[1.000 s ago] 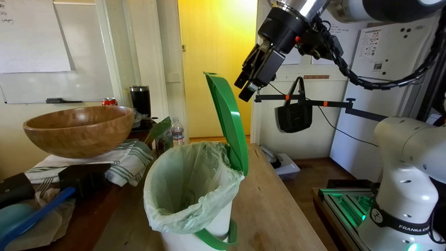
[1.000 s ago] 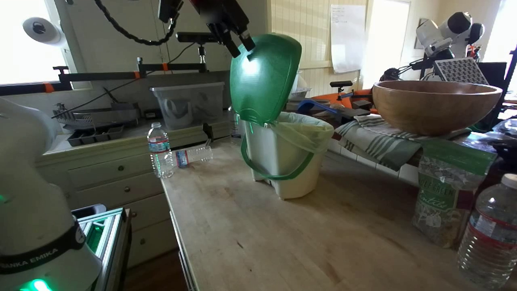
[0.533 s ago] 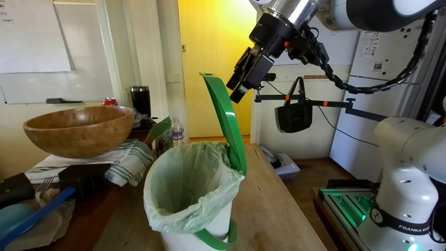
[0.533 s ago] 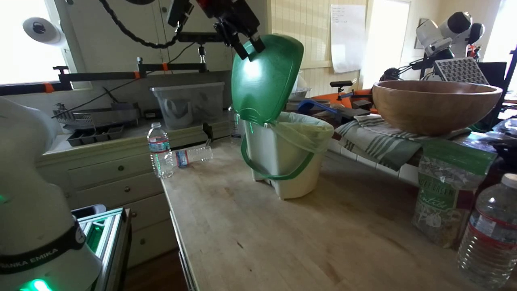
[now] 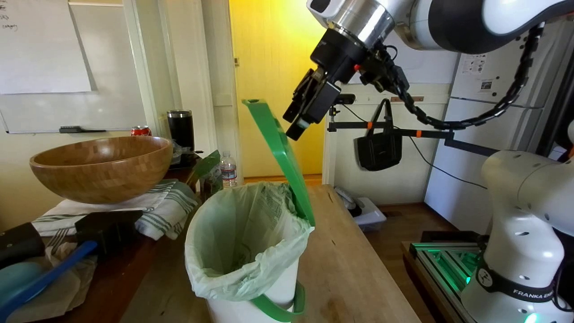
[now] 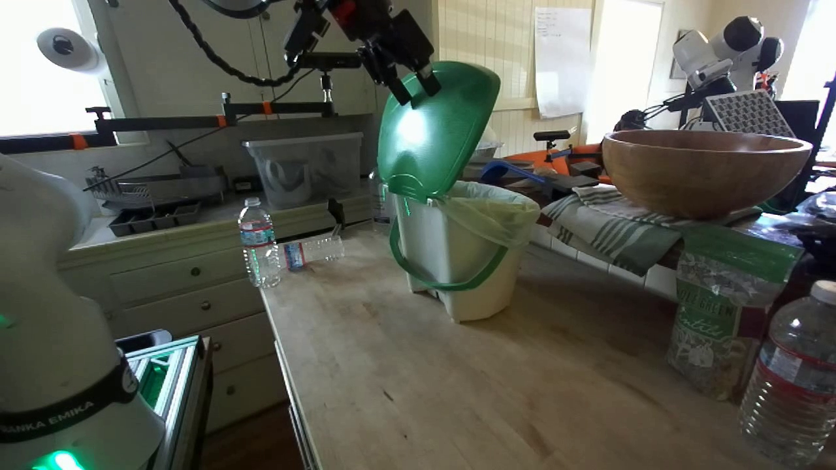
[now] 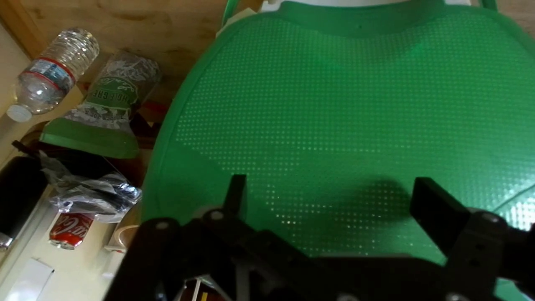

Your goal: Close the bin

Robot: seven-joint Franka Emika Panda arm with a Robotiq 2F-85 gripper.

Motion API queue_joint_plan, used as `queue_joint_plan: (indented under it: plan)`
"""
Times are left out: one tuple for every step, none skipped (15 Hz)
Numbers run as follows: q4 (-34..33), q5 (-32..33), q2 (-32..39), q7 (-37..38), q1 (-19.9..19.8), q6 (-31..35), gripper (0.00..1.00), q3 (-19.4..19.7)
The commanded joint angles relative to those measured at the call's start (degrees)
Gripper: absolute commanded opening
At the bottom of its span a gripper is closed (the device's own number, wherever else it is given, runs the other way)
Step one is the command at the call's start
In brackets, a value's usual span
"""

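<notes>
The white bin (image 5: 235,312) stands upright on the wooden table in both exterior views (image 6: 480,297), with its pale liner (image 5: 251,233) over the rim. Its green lid (image 5: 287,166) is raised on its hinge and leans slightly over the opening; it also shows in an exterior view (image 6: 434,143). My gripper (image 5: 293,126) is at the upper outer face of the lid, its tips at or very near that surface. In the wrist view the lid (image 7: 334,104) fills most of the picture. My gripper (image 7: 330,182) is open, fingers wide apart, with nothing between them.
A wooden bowl (image 5: 101,168) sits on a striped towel (image 6: 607,228) beside the bin. Water bottles (image 6: 258,245) stand and lie near the table edge. A green-topped bag (image 6: 728,320) and another bottle (image 6: 793,378) stand at the near right. A black clamp arm (image 5: 403,131) extends behind.
My gripper has moved toward the bin and slightly down, against the lid's outer face. The lid has tilted further over the bin opening. The bin's body has stayed in place.
</notes>
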State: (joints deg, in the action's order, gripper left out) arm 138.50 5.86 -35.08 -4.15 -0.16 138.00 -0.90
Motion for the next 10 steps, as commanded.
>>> queue_joint_plan:
  plan:
    - [0.76,0.18,1.62,-0.92,0.46,1.72,1.00,0.50]
    - [0.76,0.00,1.93,-1.17,0.62,1.86,1.00,0.64]
    - [0.81,-0.04,2.27,-1.48,0.74,2.31,1.00,0.72]
    - [0.78,-0.11,2.64,-1.63,0.80,2.37,1.00,0.73]
    - [0.66,-0.25,3.18,-2.13,1.07,2.85,1.00,0.88]
    - [0.56,-0.15,3.60,-2.23,1.06,3.04,1.00,0.83]
    - [0.45,-0.33,4.03,-2.36,1.23,3.35,1.00,0.85]
    - [0.38,-0.43,4.32,-2.45,1.30,3.45,1.00,0.82]
    - [0.25,-0.47,4.47,-2.33,1.33,3.14,1.00,0.72]
    - [0.18,-0.50,4.58,-2.21,1.34,2.94,1.00,0.66]
